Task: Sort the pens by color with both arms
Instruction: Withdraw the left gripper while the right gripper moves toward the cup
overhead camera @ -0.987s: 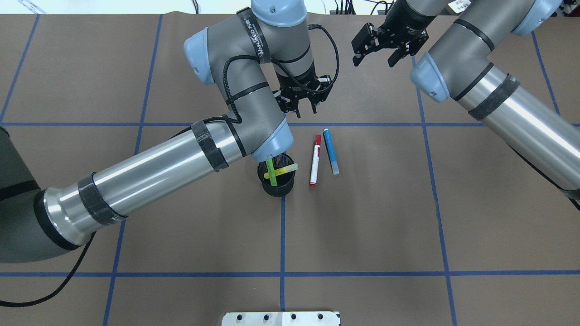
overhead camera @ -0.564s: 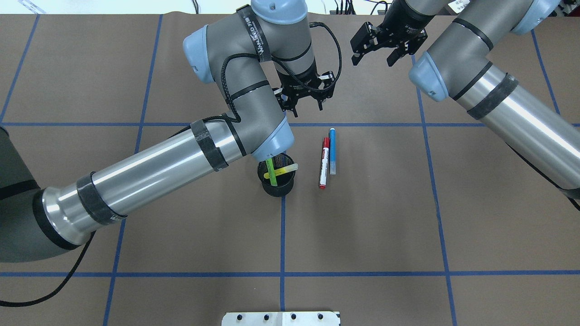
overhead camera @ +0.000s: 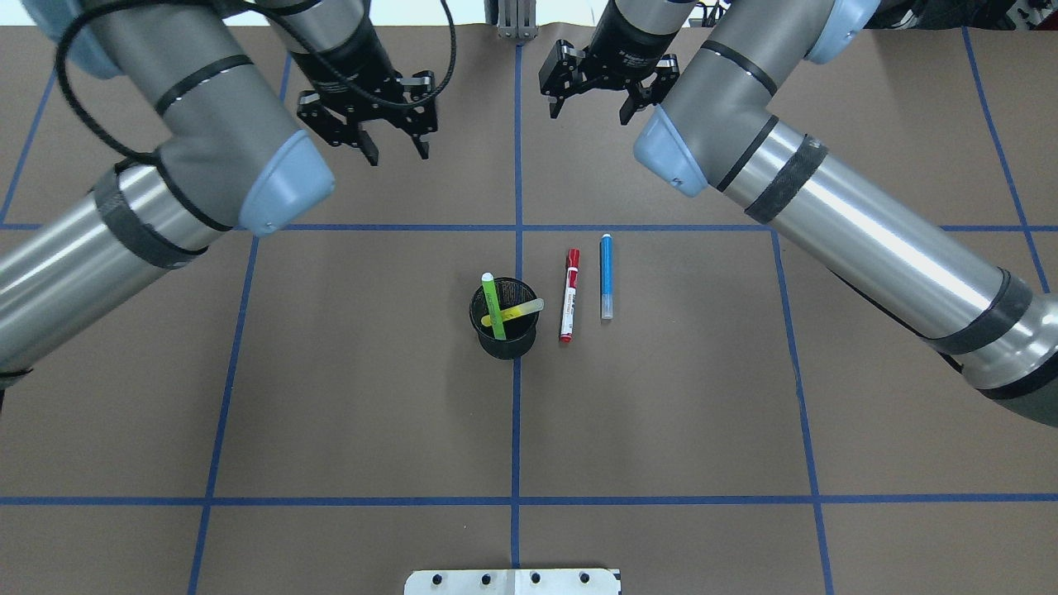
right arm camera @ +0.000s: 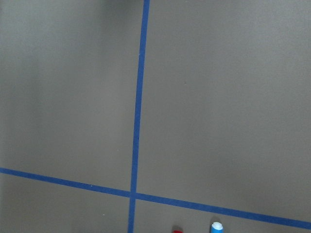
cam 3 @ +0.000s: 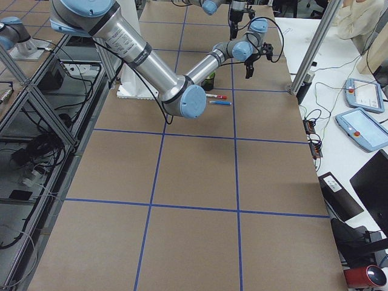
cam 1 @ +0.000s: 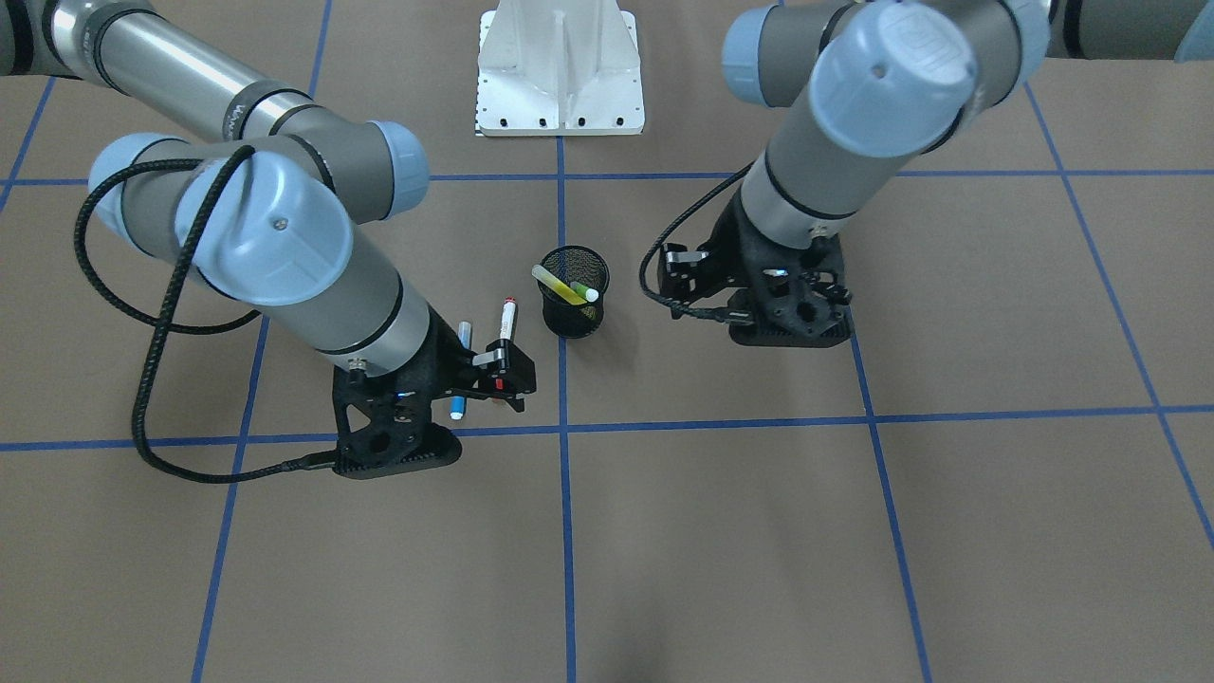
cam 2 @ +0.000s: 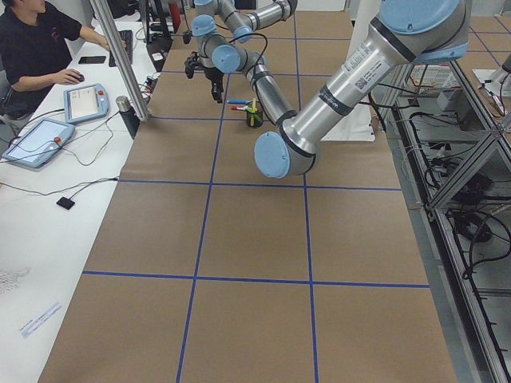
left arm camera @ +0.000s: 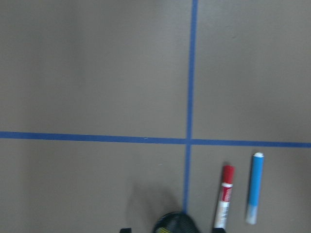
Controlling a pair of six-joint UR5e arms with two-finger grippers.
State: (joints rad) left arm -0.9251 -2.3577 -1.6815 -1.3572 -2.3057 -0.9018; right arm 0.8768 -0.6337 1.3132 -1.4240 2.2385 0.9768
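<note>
- The jaws of the left arm (overhead camera: 207, 124) are partly open with nothing between them. They point down above bare table (overhead camera: 331, 372), beyond the cross line of blue tape (overhead camera: 372, 227).
- The jaws of the right arm (overhead camera: 826, 207) are wide open and hold nothing. They hang over the far side of that tape line, on the other side of the centre line from the left ones.
- Both sets of jaws are well apart from the pens, which lie nearer the robot between the two arms.
- The red pen (overhead camera: 569, 295) lies flat on the table just beside the cup, with its red cap at the far end.
- The blue pen (overhead camera: 606, 275) lies next to it, nearly parallel, with a narrow gap between them.
- The black mesh cup (overhead camera: 506, 343) stands upright on the centre tape line.
- The green pen (overhead camera: 493, 306) and the yellow pen (overhead camera: 517, 311) lean crossed inside the cup.
- The left wrist view shows the red and blue pens and the cup's rim at its lower edge.
</note>
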